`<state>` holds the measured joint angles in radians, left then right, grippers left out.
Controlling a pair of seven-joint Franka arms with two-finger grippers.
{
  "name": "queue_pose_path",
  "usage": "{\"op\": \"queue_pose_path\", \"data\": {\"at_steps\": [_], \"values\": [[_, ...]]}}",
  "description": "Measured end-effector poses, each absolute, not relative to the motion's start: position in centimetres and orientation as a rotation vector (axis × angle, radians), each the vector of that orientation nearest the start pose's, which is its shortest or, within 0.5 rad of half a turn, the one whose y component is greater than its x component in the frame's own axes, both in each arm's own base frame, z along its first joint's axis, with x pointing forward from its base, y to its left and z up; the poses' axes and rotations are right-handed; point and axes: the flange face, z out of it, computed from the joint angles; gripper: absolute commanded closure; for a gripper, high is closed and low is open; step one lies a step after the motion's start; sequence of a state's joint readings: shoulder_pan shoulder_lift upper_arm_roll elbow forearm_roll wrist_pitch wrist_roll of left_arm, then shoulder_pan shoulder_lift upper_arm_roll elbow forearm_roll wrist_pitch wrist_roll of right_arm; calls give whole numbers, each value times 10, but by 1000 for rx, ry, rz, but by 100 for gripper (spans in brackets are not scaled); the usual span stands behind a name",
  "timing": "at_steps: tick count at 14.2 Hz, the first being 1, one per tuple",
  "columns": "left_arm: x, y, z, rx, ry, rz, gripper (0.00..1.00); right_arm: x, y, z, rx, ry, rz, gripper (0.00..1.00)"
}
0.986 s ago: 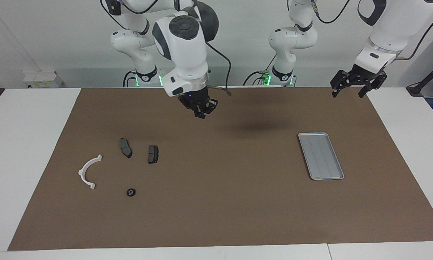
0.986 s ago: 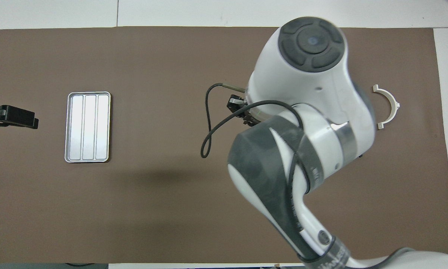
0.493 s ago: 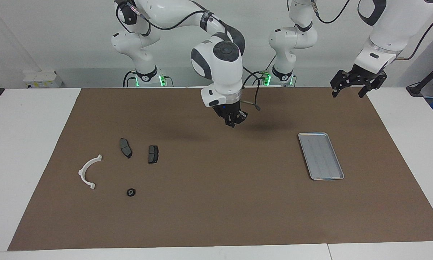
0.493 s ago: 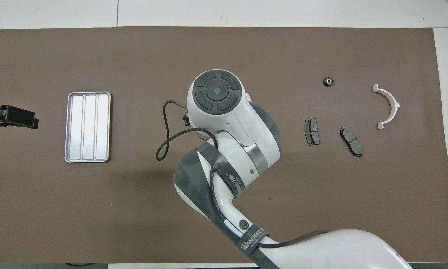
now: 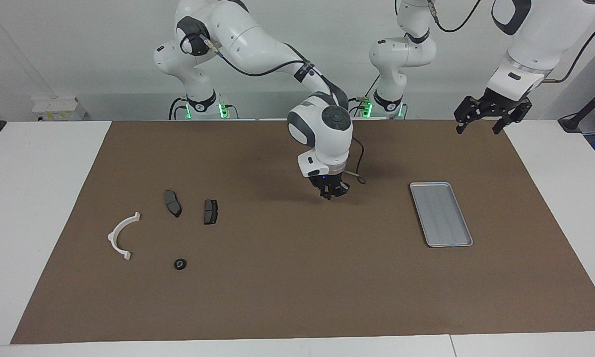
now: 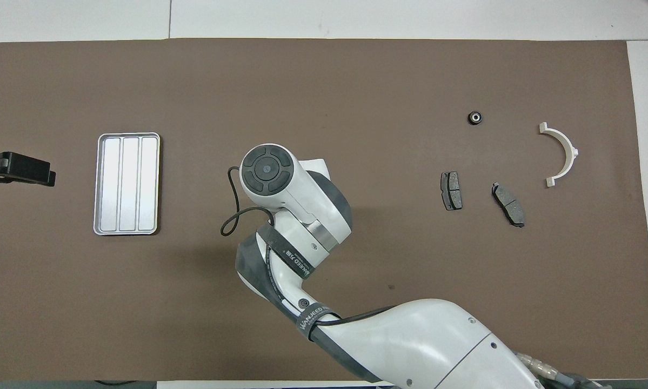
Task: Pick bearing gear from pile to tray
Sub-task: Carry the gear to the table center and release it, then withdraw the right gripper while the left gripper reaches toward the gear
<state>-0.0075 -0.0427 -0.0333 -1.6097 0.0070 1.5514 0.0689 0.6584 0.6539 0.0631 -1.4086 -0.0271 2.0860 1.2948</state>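
Observation:
The pile lies toward the right arm's end of the table: a white half-ring bracket [image 5: 112, 237] [image 6: 574, 153], two dark grey pads [image 5: 172, 203] [image 5: 210, 211] [image 6: 451, 190] [image 6: 508, 204] and one small black round piece [image 5: 180, 264] [image 6: 474, 117]. The silver tray [image 5: 441, 213] [image 6: 126, 183] lies empty toward the left arm's end. My right gripper [image 5: 332, 195] hangs low over the mat's middle, between pile and tray, and looks shut. I cannot see whether it holds anything. In the overhead view its own wrist [image 6: 267, 168] hides it. My left gripper [image 5: 481, 121] [image 6: 48, 174] waits open, raised beside the tray.
A brown mat [image 5: 297, 277] covers most of the white table [image 5: 39, 198]. The right arm's cable [image 6: 232, 216] loops off its wrist over the mat toward the tray.
My right gripper has moved from near the pile toward the tray and come lower over the mat. The left arm and the pile's parts have not moved.

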Motion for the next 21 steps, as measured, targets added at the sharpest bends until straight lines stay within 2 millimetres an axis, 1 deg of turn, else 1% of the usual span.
{"op": "queue_pose_path", "data": {"at_steps": [3,6,8,9,10,11,13,14,15,16,17,18,19,20,21], "values": [[539,-22,628,-3129,172,25,0,558,468,305,-2970,888,-24,100],[539,-22,628,-3129,172,25,0,556,467,291,-2964,876,-48,100],[539,-22,628,-3129,172,25,0,556,466,290,-2964,873,-53,100],[539,-22,628,-3129,172,25,0,556,466,290,-2964,873,-53,73],[539,-22,628,-3129,172,25,0,556,466,290,-2965,873,-53,11],[539,-22,628,-3129,172,25,0,555,466,289,-2971,875,-48,0],[539,-22,628,-3129,172,25,0,555,461,291,-3012,890,-20,0],[539,-22,628,-3129,172,25,0,561,455,300,-3038,909,-8,0],[539,-22,628,-3129,172,25,0,572,445,317,-3049,938,0,0],[539,-22,628,-3129,172,25,0,588,429,342,-3055,942,5,0],[539,-22,628,-3129,172,25,0,605,405,369,-3072,904,15,0],[539,-22,628,-3129,172,25,0,621,375,399,-3092,835,25,0],[539,-22,628,-3129,172,25,0,633,343,424,-3114,733,31,0],[539,-22,628,-3129,171,25,0,644,308,446,-3140,613,40,0],[539,-22,628,-3129,153,23,0,654,267,462,-3164,488,57,0]]}}
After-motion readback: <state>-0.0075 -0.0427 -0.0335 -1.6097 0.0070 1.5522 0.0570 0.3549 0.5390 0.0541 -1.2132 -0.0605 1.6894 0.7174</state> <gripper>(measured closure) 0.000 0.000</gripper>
